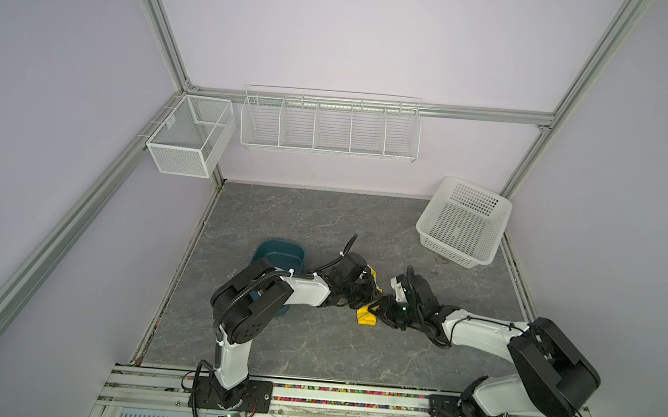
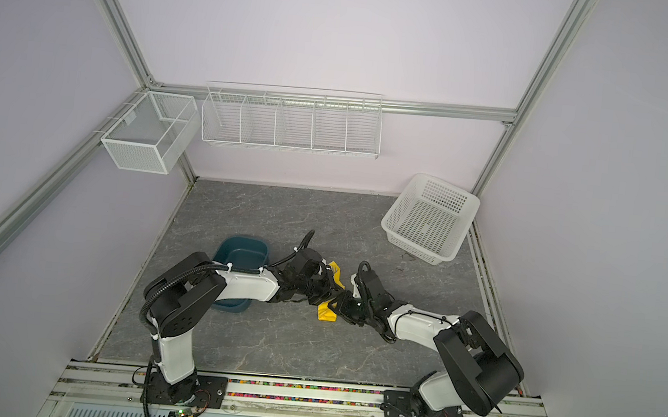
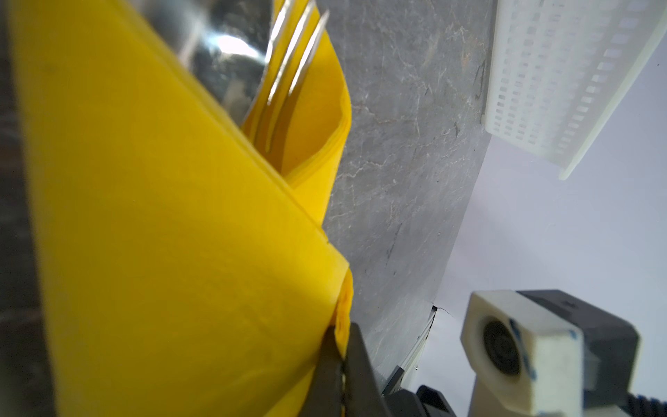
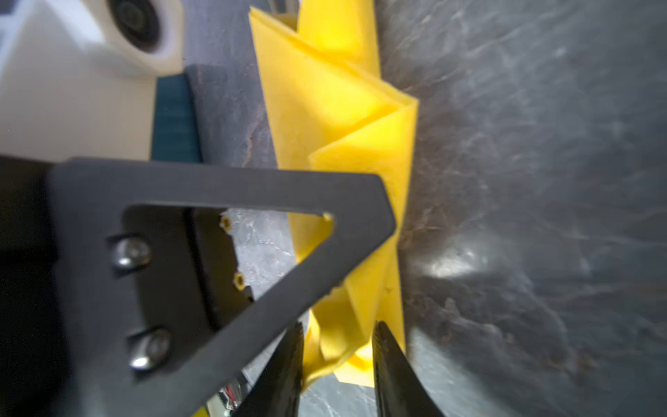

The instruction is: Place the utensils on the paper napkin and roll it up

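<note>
Though wrapped round utensils point(image 3: 299, 54) | clamped at paper napkin point(image 3: 180, 252) edge by closed left fingers point(image 3: 361, 368) | straddled at long-axis end by right fingers point(image 4: 281, 375), grip untellable

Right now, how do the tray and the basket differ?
The tray is dark teal with solid walls; the basket is white and perforated. The tray lies left, partly under the left arm; the basket stands far right, unobstructed. Both are open-topped, on the table.
</note>
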Robot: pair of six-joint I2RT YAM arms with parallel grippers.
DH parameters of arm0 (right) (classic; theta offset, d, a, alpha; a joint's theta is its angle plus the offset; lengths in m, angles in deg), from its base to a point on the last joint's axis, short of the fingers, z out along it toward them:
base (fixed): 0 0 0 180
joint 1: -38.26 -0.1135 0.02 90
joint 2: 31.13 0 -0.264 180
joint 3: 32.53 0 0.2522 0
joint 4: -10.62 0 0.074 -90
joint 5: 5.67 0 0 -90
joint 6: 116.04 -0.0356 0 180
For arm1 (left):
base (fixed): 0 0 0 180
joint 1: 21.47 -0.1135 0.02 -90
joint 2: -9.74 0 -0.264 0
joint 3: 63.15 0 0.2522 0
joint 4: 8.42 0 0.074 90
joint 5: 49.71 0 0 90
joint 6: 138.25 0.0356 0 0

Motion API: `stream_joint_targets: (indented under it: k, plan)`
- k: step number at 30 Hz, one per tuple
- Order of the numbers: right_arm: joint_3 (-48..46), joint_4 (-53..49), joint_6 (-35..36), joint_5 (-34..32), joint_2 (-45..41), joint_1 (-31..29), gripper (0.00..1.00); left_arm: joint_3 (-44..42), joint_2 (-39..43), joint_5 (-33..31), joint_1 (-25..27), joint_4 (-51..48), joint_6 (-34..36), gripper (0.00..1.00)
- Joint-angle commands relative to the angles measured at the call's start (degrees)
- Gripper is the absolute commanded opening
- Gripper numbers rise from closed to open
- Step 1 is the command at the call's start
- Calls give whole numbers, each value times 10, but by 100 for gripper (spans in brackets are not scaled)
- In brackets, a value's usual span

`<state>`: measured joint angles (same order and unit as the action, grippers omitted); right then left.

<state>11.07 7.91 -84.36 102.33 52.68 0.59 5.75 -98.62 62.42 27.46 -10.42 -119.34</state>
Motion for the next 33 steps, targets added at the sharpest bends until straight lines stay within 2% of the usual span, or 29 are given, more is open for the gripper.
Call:
stream_joint_targets:
  k: [1, 7, 12, 15, 18, 22, 26, 33]
  plan:
    - [5, -19, 6, -13, 6, 8, 23, 22, -1, 5, 3, -19, 16, 0]
    - [-5, -25, 23, -9, 0, 9, 15, 43, 22, -3, 3, -68, 61, 10]
    - [-3, -30, 40, -12, 6, 12, 13, 44, 61, -13, 3, -118, 112, 26]
    - [-6, -26, 44, -10, 10, 14, 13, 18, 101, -42, 2, -153, 131, 27]
    - [-7, -29, 51, -12, 15, 15, 13, -11, 136, -55, 2, -168, 142, 25]
    - [-3, -46, 49, -20, 25, 16, 14, -55, 158, -48, 2, -169, 132, 15]
    - [1, -57, 54, -22, 41, 16, 15, -97, 164, -32, 4, -126, 117, 7]
    - [6, -55, 55, -21, 42, 15, 15, -94, 135, 8, 9, -109, 131, 4]
